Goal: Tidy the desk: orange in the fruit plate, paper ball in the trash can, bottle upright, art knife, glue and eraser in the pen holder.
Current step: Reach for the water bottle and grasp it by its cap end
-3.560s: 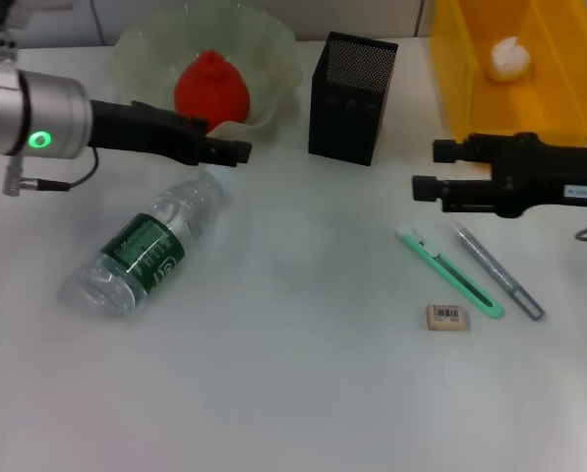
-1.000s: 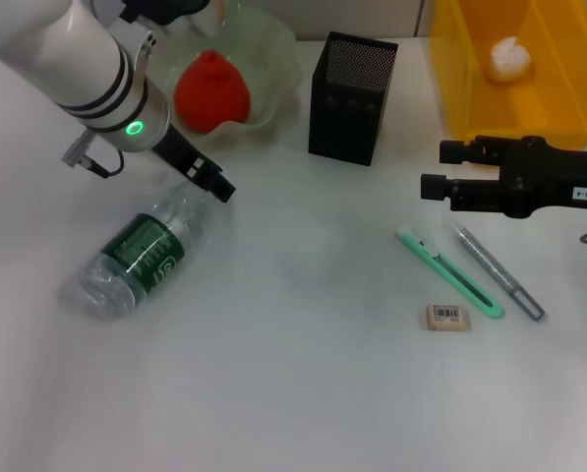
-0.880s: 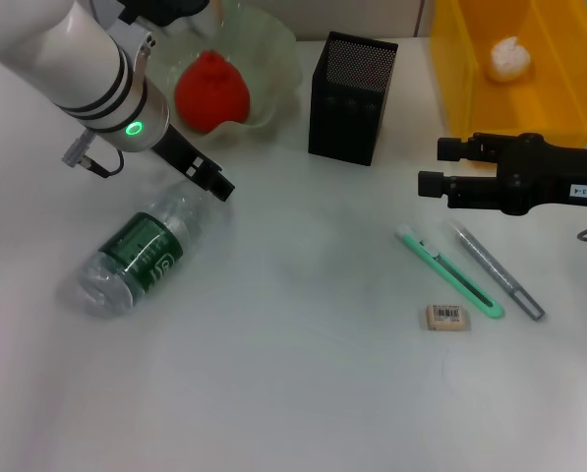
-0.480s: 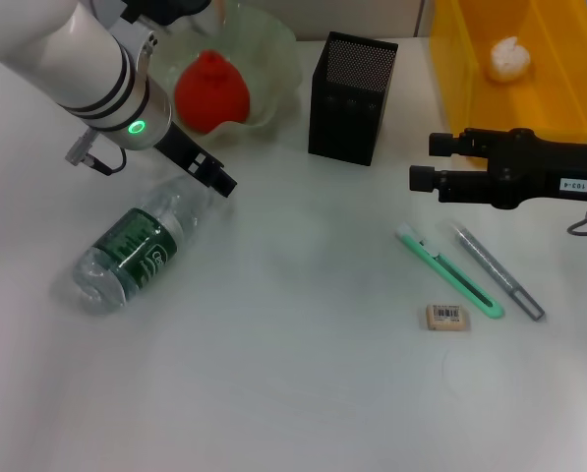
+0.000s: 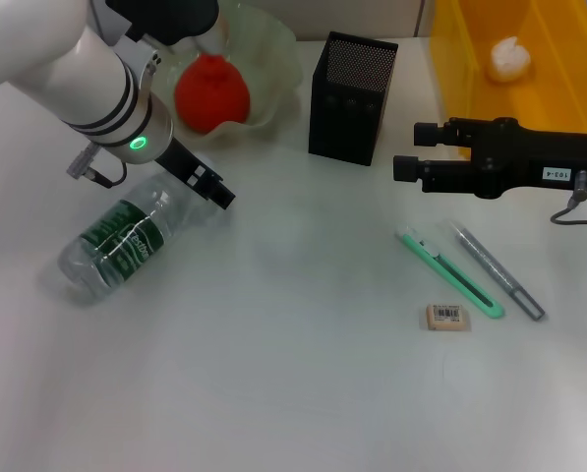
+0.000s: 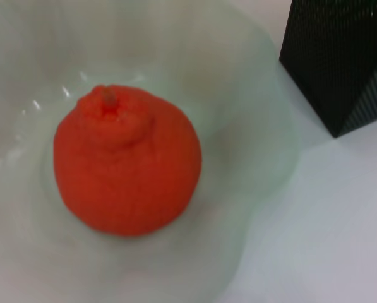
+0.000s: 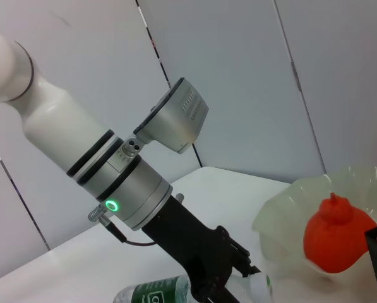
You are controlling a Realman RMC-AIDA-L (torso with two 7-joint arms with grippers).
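One bottle (image 5: 116,245), one orange (image 5: 211,91), perhaps one eraser (image 5: 446,317) on the table

White desk (image 5: 303,393) w/ pale grey panelled wall (image 7: 239,76) behind, dark seams.

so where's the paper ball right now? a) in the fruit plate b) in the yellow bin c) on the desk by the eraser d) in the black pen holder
b, the white paper ball lies inside the yellow bin at the desk's far right corner, behind the right tool.
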